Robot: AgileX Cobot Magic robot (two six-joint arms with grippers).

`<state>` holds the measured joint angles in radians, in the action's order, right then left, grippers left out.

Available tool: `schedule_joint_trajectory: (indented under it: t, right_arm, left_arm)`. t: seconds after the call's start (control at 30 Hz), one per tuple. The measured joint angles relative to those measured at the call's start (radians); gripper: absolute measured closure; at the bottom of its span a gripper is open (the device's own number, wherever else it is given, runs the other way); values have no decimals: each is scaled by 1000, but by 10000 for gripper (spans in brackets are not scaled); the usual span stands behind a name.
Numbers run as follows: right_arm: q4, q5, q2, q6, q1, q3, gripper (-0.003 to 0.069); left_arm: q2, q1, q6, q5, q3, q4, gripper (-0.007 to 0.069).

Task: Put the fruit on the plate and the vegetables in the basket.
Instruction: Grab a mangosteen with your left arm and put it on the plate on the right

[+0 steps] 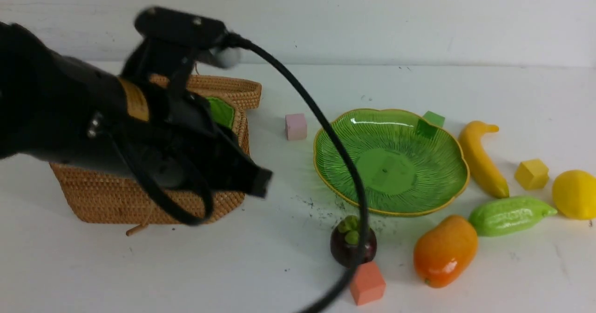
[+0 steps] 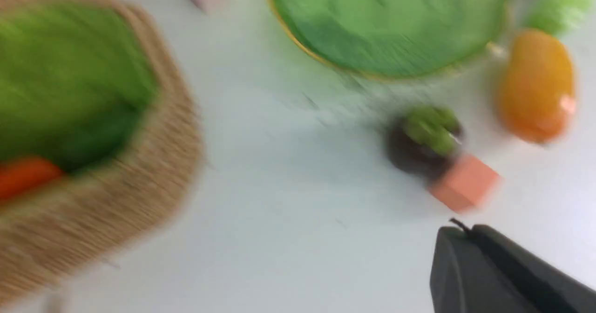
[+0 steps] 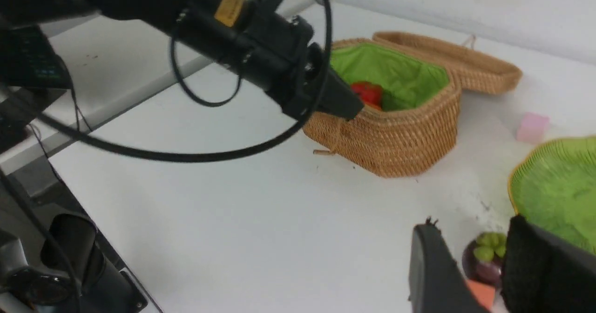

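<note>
Around the plate [image 1: 405, 173], mangosteen [image 1: 347, 248], mango [image 1: 444, 252], gourd [image 1: 510, 215], banana [image 1: 482, 161], lemon [image 1: 575, 194] are listed; left of it, the basket [image 1: 102, 201], red pepper [image 3: 368, 93] inside. Fingers of the right gripper [image 3: 470, 231] are spread, empty; the left gripper [image 1: 258, 182] is shut.

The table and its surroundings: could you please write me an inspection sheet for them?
Surface: white table, dark specks near the plate.
Job's things: plate holds no fruit; banana, lemon, mango, mangosteen and gourd lie on the table; basket open, red pepper inside.
Clutter: pink cube, green cube, yellow cube, orange cube on the table.
Grippers: left gripper blurred by the basket, jaws shut; right gripper open, empty, near the mangosteen.
Cables: black cable loops across the plate in the front view.
Surroundings: white wall behind; dark equipment beyond the table edge.
</note>
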<state>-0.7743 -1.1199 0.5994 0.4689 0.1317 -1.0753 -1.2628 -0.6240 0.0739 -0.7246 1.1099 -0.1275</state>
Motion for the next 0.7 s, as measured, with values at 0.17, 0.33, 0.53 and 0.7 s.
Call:
schedule_joint_trajectory:
  t: [0.17,0.33,0.53,0.7]
  right_arm:
    - [110,-89,0,-115,0,0,426]
    - [141,-146,0,-128,0,0,426]
    - [145,-146,0,-128,0,0,426]
    - [164,-146,0,-128,0,0,426]
  left_arm:
    - [-106,-133,27,-41,0,-11,636]
    - [-255,-204,41,-28,55,-18,506]
    - [-409,-208,65,51,165,-17,165]
    - [-505,-208,117,136,223,9,-27]
